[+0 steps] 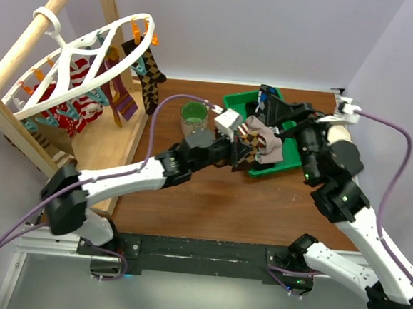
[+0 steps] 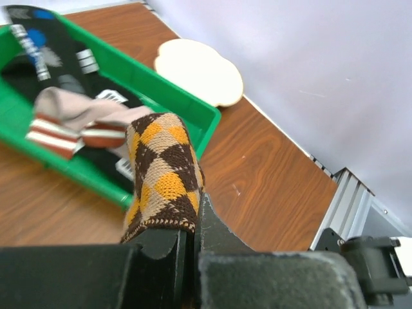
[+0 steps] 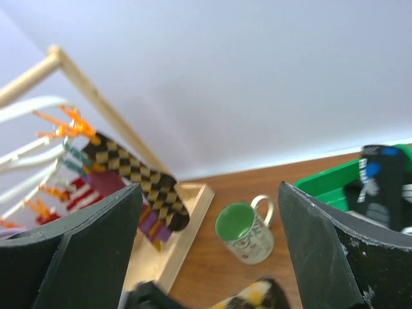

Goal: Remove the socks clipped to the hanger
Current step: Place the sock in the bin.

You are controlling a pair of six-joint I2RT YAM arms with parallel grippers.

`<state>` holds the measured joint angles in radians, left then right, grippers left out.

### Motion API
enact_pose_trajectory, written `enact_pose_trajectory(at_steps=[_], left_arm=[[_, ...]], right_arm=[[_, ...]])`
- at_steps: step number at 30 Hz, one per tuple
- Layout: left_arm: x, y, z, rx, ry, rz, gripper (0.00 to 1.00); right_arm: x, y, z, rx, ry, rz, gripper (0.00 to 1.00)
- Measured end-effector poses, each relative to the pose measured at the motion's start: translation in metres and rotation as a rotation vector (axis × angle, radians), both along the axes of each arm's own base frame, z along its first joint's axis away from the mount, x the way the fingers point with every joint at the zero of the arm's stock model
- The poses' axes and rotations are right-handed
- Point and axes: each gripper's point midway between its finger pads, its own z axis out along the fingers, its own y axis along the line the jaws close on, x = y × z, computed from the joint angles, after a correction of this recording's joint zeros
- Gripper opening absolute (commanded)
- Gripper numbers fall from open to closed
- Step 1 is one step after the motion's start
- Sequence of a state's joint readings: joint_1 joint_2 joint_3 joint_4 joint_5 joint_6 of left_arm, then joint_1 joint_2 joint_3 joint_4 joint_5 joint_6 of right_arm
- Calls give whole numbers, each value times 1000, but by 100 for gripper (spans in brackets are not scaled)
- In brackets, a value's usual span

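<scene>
Some socks (image 1: 265,141) already lie in the green bin (image 1: 273,168). The left gripper (image 2: 193,225), its jaws pinching an argyle sock (image 2: 164,167), holds it over the bin's edge. The right gripper (image 3: 206,219) has its jaws spread. Several more hang clipped to the hanger (image 1: 124,23).

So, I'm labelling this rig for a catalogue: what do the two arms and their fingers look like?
Both the left arm and right arm have white links with black joints. A purple cable loops along each. The right fingers are broad, dark, scuffed slabs.
</scene>
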<state>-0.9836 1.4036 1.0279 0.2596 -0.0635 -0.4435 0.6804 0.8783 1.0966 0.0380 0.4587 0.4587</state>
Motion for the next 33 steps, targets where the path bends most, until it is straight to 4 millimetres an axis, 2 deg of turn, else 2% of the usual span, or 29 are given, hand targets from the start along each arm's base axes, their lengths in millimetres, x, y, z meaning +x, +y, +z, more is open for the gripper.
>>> enact_pose_trajectory(at_steps=[4,6,12,14,15,17,18,21,23,25,27,29,33], left_arm=[[19,-48,-5,-7,-21,-55,0],[30,-70,-4,-19,-36,-77,0],[59,-123,-14,-45,-67,-118,1],[73,-134,-28,-42,-63,-116,13],[81,-136,-37,-35,-57,-108,27],[107,-138,-62,-15,-34,-83,44],[119,-136,-75,-1,-25,-70,56],[160,-125,-114,24,26,-20,72],[182,-109,-137,56,62,21,76],[197,-92,-148,83,85,58,77],[206,-84,-145,80,78,82,77],[205,-82,-137,72,68,85,77],[186,-75,-114,53,50,71,77]], right_arm=[[-19,-32,9,28,-18,-74,91],[-25,-41,11,33,-20,-94,91],[-29,-52,1,3,12,-135,91],[-27,-51,-5,-22,30,-138,92],[-26,-51,-6,-26,34,-139,92],[-23,-49,-10,-42,46,-141,93],[-22,-48,-12,-47,50,-141,93],[-14,-40,-21,-73,75,-138,94],[-8,-35,-28,-91,94,-133,94],[-1,-29,-36,-112,116,-129,94],[6,-22,-46,-139,143,-123,94],[10,-17,-56,-162,167,-118,95],[13,-12,-60,-173,177,-102,97]])
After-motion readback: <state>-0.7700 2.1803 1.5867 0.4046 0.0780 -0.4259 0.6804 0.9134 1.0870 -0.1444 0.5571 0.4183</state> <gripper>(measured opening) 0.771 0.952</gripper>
